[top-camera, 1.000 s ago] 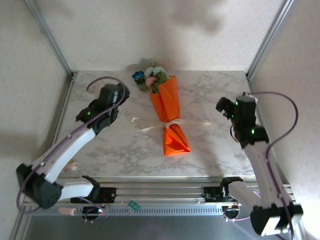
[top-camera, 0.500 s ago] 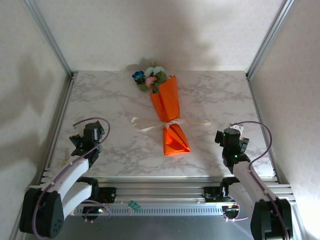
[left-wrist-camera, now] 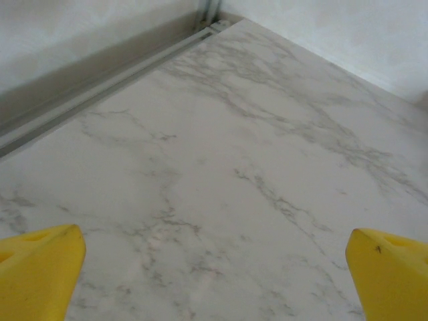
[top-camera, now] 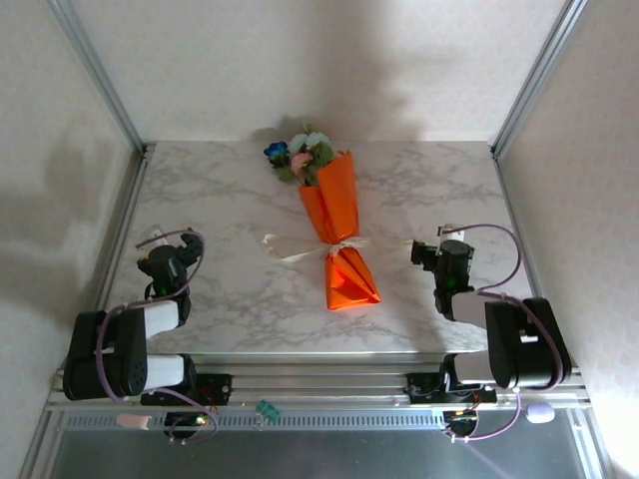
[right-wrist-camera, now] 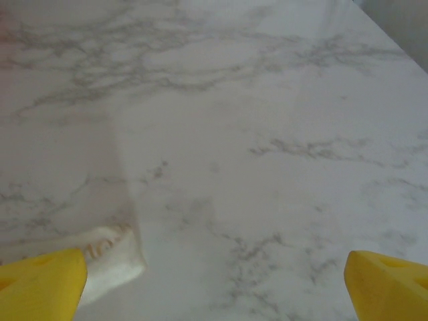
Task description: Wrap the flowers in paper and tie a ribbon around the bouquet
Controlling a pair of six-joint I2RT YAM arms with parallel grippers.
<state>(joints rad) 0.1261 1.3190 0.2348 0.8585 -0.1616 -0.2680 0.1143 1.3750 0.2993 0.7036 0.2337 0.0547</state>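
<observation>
One bouquet (top-camera: 337,215) lies on the marble counter (top-camera: 230,200): a single cone of orange paper (top-camera: 349,279), with one cluster of flowers (top-camera: 302,155) at its wide far end. One cream ribbon (top-camera: 344,245) is tied round its waist, a tail trailing to each side. Two arms flank it. Well to the left of the bouquet, the left arm (top-camera: 125,339) is folded low. Its left hand (top-camera: 162,262) is over bare counter, yellow fingers (left-wrist-camera: 40,267) spread wide with nothing between them. To the right of the bouquet, the right arm (top-camera: 514,339) is folded likewise. The right hand (top-camera: 441,261) is equally wide open and empty, and the ribbon's right tail ends just beside one finger.
</observation>
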